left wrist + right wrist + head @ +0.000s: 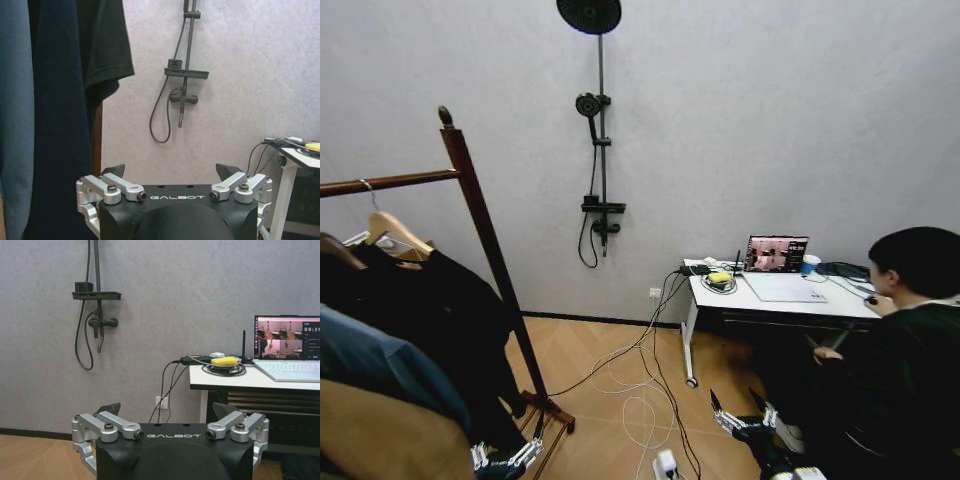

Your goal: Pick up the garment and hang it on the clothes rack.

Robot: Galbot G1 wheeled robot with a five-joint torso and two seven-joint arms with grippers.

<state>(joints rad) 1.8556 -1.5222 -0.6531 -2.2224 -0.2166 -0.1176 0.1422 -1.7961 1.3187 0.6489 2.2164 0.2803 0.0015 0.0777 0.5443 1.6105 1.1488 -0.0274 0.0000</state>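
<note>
The clothes rack (480, 225) stands at the left, dark reddish-brown, with a knob-topped post and a horizontal rod (390, 182). The garment (445, 310), long and black, hangs from that rod on a light wooden hanger (395, 232). In the left wrist view the garment (60, 130) hangs close by, with a short sleeve sticking out. My left gripper (505, 455) (170, 172) is low beside the garment's hem, open and holding nothing. My right gripper (736, 405) (166, 409) is open too, low over the floor and apart from the rack.
A teal-blue jacket (375, 365) (12, 110) hangs in front of the garment. A shower fitting (598, 150) is on the wall. A white desk (770, 300) with a laptop (777, 254) stands at the right, with a seated person (890, 370). Cables (640, 400) lie on the wooden floor.
</note>
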